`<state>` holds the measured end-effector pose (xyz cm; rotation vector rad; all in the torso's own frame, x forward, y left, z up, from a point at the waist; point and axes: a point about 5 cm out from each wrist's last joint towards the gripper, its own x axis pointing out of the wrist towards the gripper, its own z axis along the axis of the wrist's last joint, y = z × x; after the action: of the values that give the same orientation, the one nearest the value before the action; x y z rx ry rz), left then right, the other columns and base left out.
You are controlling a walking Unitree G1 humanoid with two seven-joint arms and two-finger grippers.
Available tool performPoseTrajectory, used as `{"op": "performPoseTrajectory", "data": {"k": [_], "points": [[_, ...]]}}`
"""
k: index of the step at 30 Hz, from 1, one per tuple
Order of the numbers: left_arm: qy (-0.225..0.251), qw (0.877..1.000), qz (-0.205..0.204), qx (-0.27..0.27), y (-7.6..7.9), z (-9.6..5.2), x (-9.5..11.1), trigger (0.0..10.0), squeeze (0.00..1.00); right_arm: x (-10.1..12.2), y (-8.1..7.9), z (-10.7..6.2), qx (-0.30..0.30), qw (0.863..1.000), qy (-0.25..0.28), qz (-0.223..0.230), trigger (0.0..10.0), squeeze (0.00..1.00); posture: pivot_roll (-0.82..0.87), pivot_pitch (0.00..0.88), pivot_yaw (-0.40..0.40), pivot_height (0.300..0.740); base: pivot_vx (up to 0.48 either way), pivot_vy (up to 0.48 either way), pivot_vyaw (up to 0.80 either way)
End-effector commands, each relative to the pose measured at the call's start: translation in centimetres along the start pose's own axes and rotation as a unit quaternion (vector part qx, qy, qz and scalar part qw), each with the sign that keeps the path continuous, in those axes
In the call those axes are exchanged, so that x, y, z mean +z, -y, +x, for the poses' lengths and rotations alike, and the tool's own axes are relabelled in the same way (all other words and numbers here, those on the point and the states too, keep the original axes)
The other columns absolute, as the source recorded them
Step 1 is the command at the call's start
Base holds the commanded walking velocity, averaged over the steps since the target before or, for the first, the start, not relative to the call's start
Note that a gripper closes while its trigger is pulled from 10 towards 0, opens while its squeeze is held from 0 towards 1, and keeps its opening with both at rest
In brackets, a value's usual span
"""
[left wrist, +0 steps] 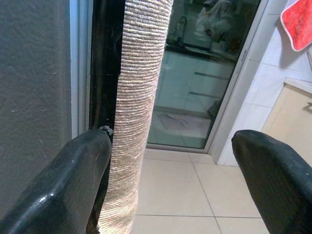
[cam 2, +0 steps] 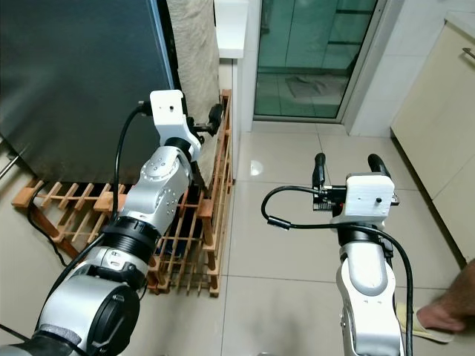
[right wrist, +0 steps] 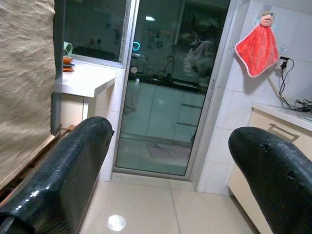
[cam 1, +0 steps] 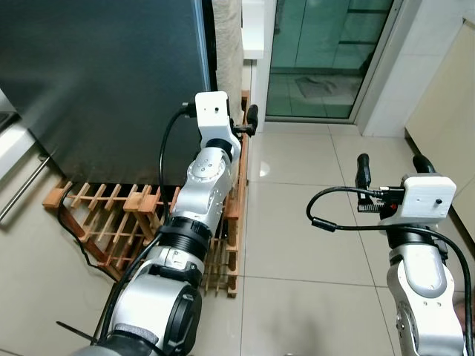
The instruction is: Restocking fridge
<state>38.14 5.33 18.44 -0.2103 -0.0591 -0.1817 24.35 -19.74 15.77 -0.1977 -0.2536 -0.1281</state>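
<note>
Left gripper: was wide, empty, right at the tall dark grey fridge's far-right edge.
Right gripper: spread wide too, over the pale tiled floor.

Glossy beige tiled floor catching one spot of light. Glass sliding door straight ahead, white-tiled wall beside it with red towel hanging. Cream cabinet at right. Wooden rack low at left.
</note>
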Motion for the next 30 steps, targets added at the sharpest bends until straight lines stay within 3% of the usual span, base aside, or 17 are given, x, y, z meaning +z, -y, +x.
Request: {"op": "performPoseTrajectory", "data": {"k": [1,6,10,11,12,13,15,16,21,23,25,28,29,30], "points": [[0.018,1.000,-0.007,-0.004,1.0,0.6,1.2,10.0,0.00,0.6,0.2,0.0,-0.008,1.000,0.010,-0.002,10.0,0.06,-0.27,0.000,0.049,0.740,0.000,0.000,0.00],[0.012,1.000,-0.023,-0.018,2.0,0.8,1.2,10.0,0.00,0.5,0.2,0.0,-0.009,1.000,0.010,-0.002,10.0,0.06,-0.27,0.000,0.049,0.740,0.000,0.000,0.00],[0.007,0.996,-0.033,-0.083,4.2,0.7,1.2,10.0,0.00,0.6,0.1,0.0,-0.009,1.000,0.010,-0.001,10.0,0.07,-0.28,0.000,0.053,0.740,0.000,0.000,0.00],[0.003,0.991,-0.042,-0.124,5.7,0.4,1.1,10.0,0.00,0.7,0.0,0.1,-0.009,1.000,0.012,0.001,10.0,0.06,-0.28,0.000,0.053,0.740,0.000,0.000,0.00],[0.003,0.991,-0.042,-0.124,5.7,0.4,1.1,10.0,0.00,0.7,0.0,0.1,-0.009,1.000,0.012,0.001,10.0,0.06,-0.28,0.000,0.053,0.740,0.000,0.000,0.00],[-0.004,0.984,-0.049,-0.169,7.1,-0.1,0.8,10.0,0.00,0.7,0.0,0.1,-0.008,1.000,0.012,0.001,10.0,0.07,-0.27,0.000,0.052,0.740,0.000,0.000,0.00],[-0.002,0.981,-0.056,-0.185,7.7,-0.3,0.8,10.0,0.00,0.7,0.0,0.1,-0.008,1.000,0.012,0.002,10.0,0.06,-0.27,0.000,0.052,0.740,0.000,0.000,0.00],[0.003,0.974,-0.065,-0.218,8.8,-0.8,0.8,10.0,0.00,0.7,-0.1,0.1,-0.007,1.000,0.012,0.002,10.0,0.06,-0.27,0.000,0.052,0.740,0.000,0.000,0.00],[0.021,0.965,-0.070,-0.251,9.3,-1.3,1.4,10.0,0.00,0.7,-0.1,0.1,-0.006,1.000,0.012,0.002,10.0,0.07,-0.27,0.000,0.054,0.740,0.000,0.000,0.00],[0.037,0.967,-0.075,-0.242,8.0,-1.5,1.9,10.0,0.00,0.8,0.1,0.1,-0.008,1.000,0.014,0.002,10.0,0.06,-0.26,0.000,0.051,0.740,0.000,0.000,0.00],[0.059,0.973,-0.070,-0.212,5.4,-2.0,2.3,10.0,0.00,1.1,0.3,0.0,-0.010,1.000,0.018,0.003,10.0,0.06,-0.26,0.000,0.051,0.740,0.000,0.000,0.00],[0.108,0.987,-0.042,-0.113,-0.5,-3.9,2.9,10.0,0.00,1.8,0.7,-0.6,-0.028,0.999,0.040,0.002,10.0,0.06,-0.22,0.000,0.040,0.740,0.000,0.000,0.00],[0.108,0.987,-0.042,-0.113,-0.5,-3.9,2.9,10.0,0.00,1.8,0.7,-0.6,-0.028,0.999,0.040,0.002,10.0,0.06,-0.22,0.000,0.040,0.740,0.000,0.000,0.00],[0.120,0.989,-0.024,-0.086,-2.1,-4.7,2.9,10.0,0.00,1.8,0.9,-0.8,-0.037,0.998,0.042,0.002,10.0,0.06,-0.21,0.000,0.037,0.740,0.000,0.000,0.00]]}}
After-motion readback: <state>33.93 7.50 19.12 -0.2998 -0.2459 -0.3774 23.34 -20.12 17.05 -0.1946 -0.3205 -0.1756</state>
